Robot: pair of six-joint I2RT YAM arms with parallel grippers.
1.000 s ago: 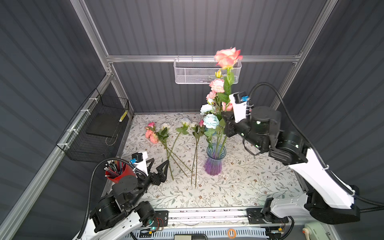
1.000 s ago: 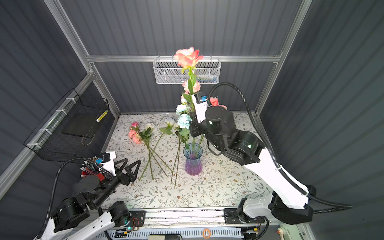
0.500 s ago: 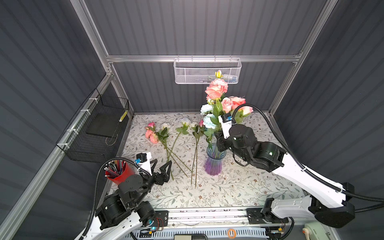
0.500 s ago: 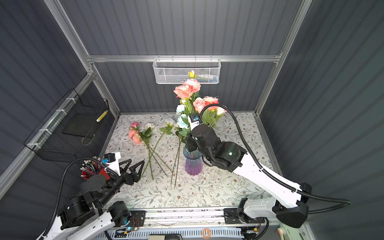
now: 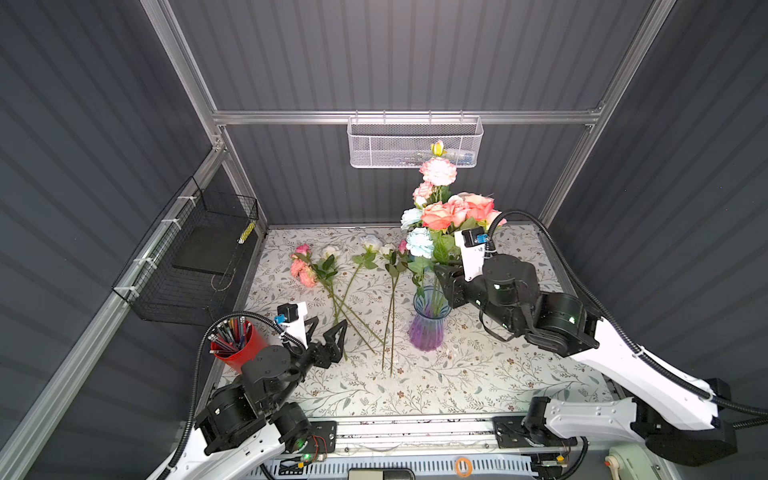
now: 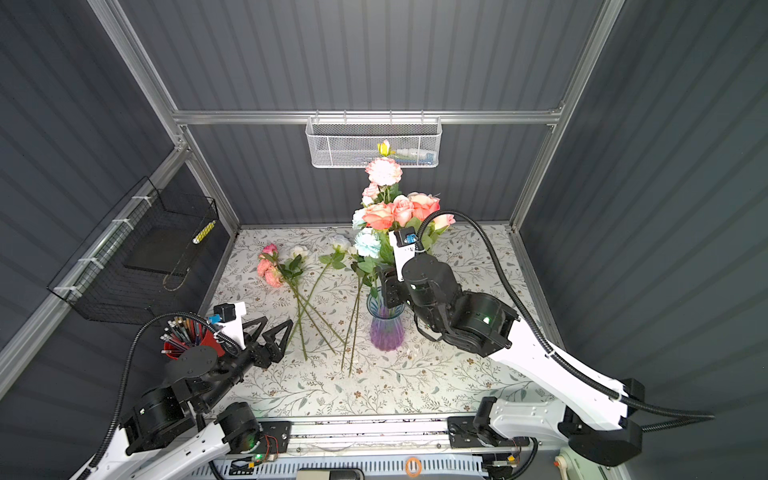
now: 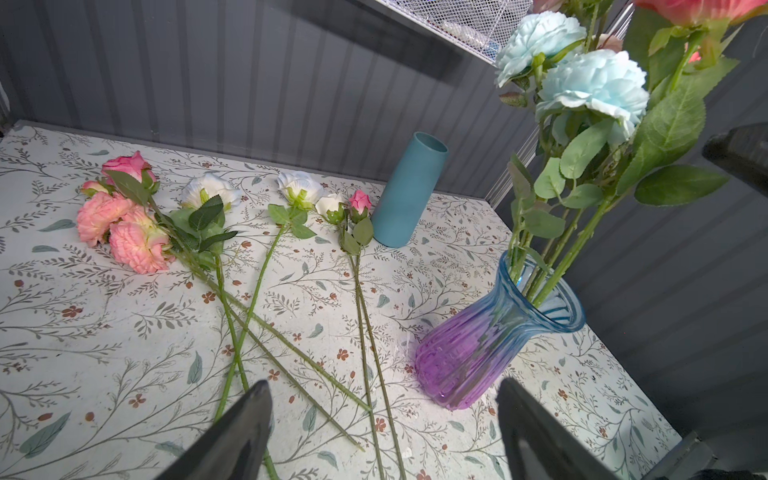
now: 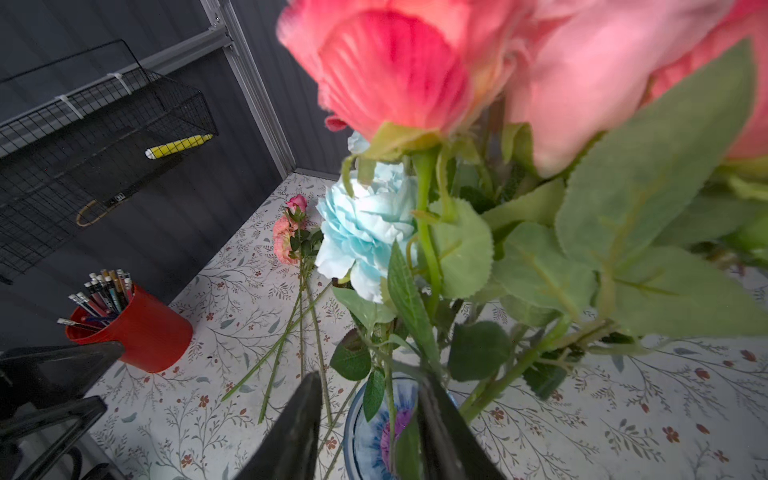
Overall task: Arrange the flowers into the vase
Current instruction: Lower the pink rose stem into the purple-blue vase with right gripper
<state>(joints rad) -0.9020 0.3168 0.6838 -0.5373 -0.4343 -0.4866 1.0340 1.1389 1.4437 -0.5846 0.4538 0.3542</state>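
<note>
1. Lowered from its high position of a second ago, the right tool [image 5: 446,284] now sits just above the mouth of the vase [image 5: 426,328]. The coral rose [image 5: 436,216] it held aloft then now stands in that vase.
2. Its jaws are parted narrowly. In the right wrist view, thin stems and a leaf run through the gap.
3. The left tool [image 5: 330,324] hovers well above the bench [image 5: 457,374] at front left, jaws wide and holding nothing, near the lower ends of the lying stems.
4. The vase, blue-to-purple glass, stands upright mid-bench and holds coral, pink and pale blue flowers [image 5: 419,241].
5. More pink and white flowers lie flat to the left of the vase, stems crossing.
6. A teal cylinder [image 7: 409,191] stands near the back wall, and a red cup of pencils [image 5: 237,345] stands beside the left arm.
</note>
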